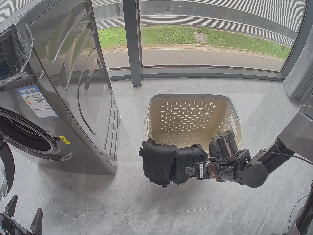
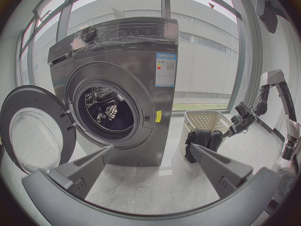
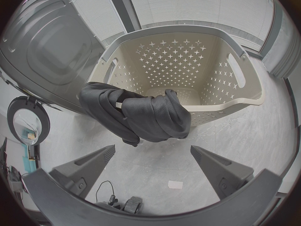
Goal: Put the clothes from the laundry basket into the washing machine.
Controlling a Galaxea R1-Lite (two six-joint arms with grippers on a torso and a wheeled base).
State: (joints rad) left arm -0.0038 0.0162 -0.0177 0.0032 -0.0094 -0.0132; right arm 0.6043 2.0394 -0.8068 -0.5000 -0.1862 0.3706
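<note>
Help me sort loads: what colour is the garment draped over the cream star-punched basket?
Plain dark grey garment; best in right wrist view.

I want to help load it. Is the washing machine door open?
Open: the round door is swung aside, showing the drum.

A home-style laundry corner: a front-loading washing machine (image 1: 65,82), a laundry basket (image 1: 192,97), stone-look floor (image 1: 130,206), tall windows (image 1: 212,23).

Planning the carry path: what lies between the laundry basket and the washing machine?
Nothing: the head view shows bare floor between the washing machine and the laundry basket. The dark garment drapes the basket's near rim.
</note>
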